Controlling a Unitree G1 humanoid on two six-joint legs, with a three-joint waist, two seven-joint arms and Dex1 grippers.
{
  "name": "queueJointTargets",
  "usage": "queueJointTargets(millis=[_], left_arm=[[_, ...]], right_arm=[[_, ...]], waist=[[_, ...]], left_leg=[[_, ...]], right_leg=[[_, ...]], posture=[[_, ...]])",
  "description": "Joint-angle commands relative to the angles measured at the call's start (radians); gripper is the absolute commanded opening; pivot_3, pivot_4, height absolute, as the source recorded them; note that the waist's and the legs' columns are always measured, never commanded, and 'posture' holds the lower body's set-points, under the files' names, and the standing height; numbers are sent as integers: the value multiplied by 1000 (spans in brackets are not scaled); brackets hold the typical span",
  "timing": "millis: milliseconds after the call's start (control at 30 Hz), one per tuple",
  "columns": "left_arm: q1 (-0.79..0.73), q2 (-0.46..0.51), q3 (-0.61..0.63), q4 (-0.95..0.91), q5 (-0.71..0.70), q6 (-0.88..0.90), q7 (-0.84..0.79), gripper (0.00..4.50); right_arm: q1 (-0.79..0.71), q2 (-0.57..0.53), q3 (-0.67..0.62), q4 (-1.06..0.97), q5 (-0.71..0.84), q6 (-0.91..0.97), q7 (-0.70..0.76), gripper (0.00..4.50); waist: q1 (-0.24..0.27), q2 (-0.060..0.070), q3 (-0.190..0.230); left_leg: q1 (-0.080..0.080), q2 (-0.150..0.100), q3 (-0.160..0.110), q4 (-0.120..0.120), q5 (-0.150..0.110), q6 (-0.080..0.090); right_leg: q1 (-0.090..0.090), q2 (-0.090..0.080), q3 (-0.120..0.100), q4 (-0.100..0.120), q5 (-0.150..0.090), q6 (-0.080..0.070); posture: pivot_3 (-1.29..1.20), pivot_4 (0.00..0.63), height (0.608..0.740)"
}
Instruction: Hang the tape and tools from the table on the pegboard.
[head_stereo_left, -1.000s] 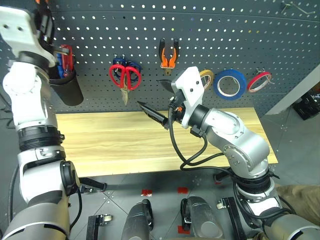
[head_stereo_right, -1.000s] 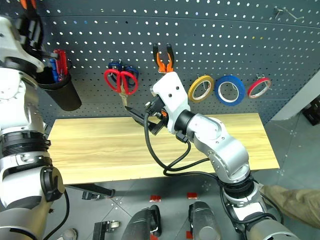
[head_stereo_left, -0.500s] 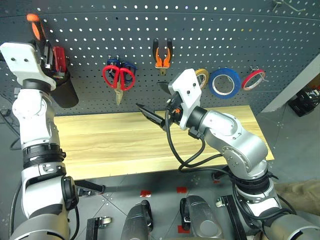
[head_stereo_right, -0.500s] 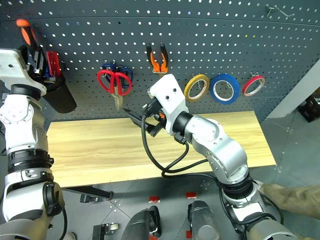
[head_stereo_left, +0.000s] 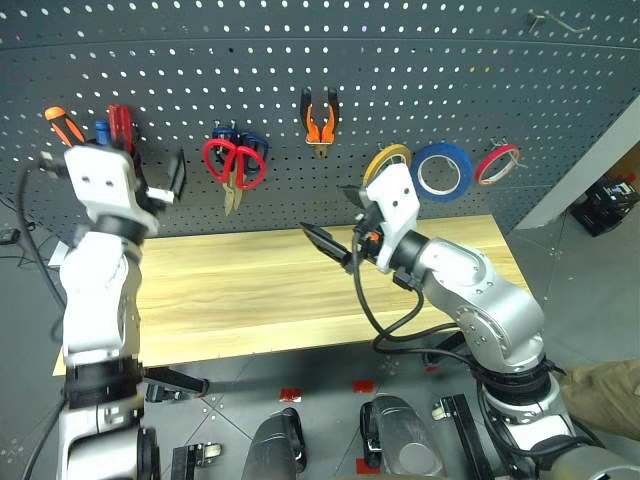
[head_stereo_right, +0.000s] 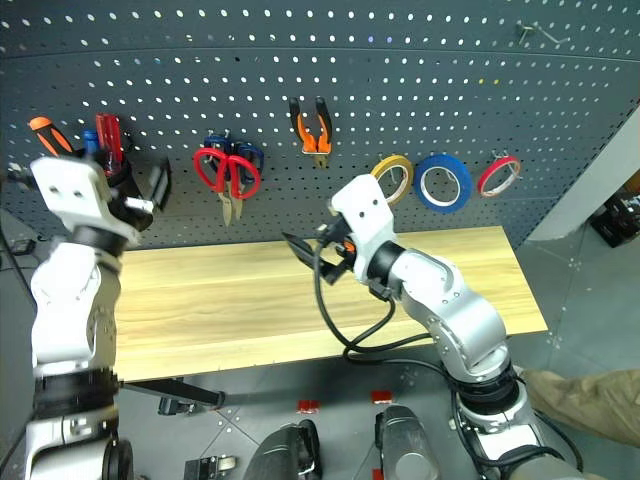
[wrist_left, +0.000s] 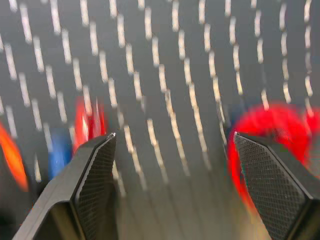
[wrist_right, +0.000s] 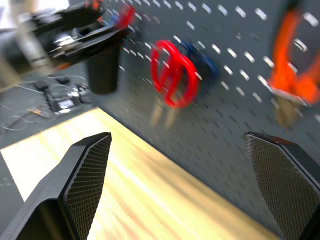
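The dark pegboard carries the red-handled scissors, the orange-and-black pliers and the blue tape. The orange-and-black screwdriver stands at the far left beside a blue and a red one. My left gripper hangs open and empty just below and in front of those screwdrivers; its fingers stand wide apart. Over the middle of the wooden table, my right gripper is open and empty too, pointing towards the scissors.
Blue-handled scissors hang behind the red pair. A yellow roll and a thin red roll flank the blue tape. A black cup on the board holds the screwdrivers. Nothing lies on the tabletop.
My left gripper has opened, let go of the orange-and-black screwdriver at the cup and dropped lower. The right gripper drifted a little right and down. The head camera shifted as well.
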Motion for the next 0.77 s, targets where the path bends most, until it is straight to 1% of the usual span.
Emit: queueJointTargets(millis=[33,100,133,200,233,333,400,433,533,600,633,667,767], left_arm=[[94,-16,54,-138,23,187,112,3966],[124,-26,58,-168,32,261,149,3966],[144,-25,53,-179,28,276,138,3966],[185,-54,80,-181,-19,258,106,3966],[198,-62,82,-174,-17,242,102,3966],[231,-99,81,-137,6,171,104,3966],[244,-121,72,-118,27,136,116,3966],[253,-138,70,-111,30,128,126,3966],[268,-183,76,-93,34,107,143,3966],[282,-202,77,-89,47,86,155,3966],[285,-207,76,-87,53,75,160,3966],[288,-210,76,-87,58,67,164,3966],[296,-202,72,-73,74,48,156,3966]], right_arm=[[43,-13,-61,0,-25,-57,-26,4500],[65,-18,-86,33,-43,-71,-47,4500],[82,-21,-103,62,-56,-91,-60,4500],[139,-11,-161,163,-96,-181,-110,4500],[159,-6,-180,210,-111,-233,-126,4500],[218,-7,-198,387,-192,-480,-158,4500],[242,-13,-210,492,-221,-580,-162,4500],[257,-12,-234,559,-207,-613,-149,4500],[275,-15,-272,697,-182,-693,-116,4500],[273,-26,-272,756,-199,-733,-103,4500],[269,-29,-273,778,-203,-745,-99,4500],[264,-27,-279,793,-199,-750,-98,4500],[247,-30,-280,837,-198,-774,-79,4500]], waist=[[2,1,-13],[12,0,-26],[16,-1,-31],[29,1,-52],[35,2,-60],[45,3,-89],[44,6,-104],[43,7,-110],[41,8,-131],[41,10,-132],[40,10,-133],[39,10,-133],[39,11,-138]], left_leg=[[1,0,0,0,0,0],[2,0,-1,0,-1,1],[2,0,-2,1,-1,2],[2,0,-2,1,-1,2],[2,0,-2,1,-1,1],[3,-1,-1,1,-1,1],[3,-1,-1,1,-2,2],[4,-1,-1,1,-2,3],[7,-1,-2,1,-2,3],[15,0,-2,0,-3,3],[17,0,-2,0,-5,-2],[18,0,-2,0,-6,-2],[18,3,-2,1,-6,-3]], right_leg=[[1,0,0,0,0,0],[1,1,0,1,0,0],[1,1,0,1,0,0],[1,1,0,1,1,-1],[2,1,0,1,1,-2],[3,1,0,-1,1,-2],[4,1,0,-1,1,-2],[4,1,0,-1,2,-2],[7,1,0,-1,2,-2],[16,2,0,-2,2,-2],[18,2,0,-3,1,-2],[18,2,0,-3,-1,1],[18,4,0,-3,-1,1]], posture=[[-253,99,740],[-237,83,740],[-230,76,740],[-227,62,740],[-221,52,740],[-206,31,740],[-195,14,740],[-188,7,740],[-172,0,740],[-165,0,740],[-163,0,740],[-163,0,740],[-157,0,740]])
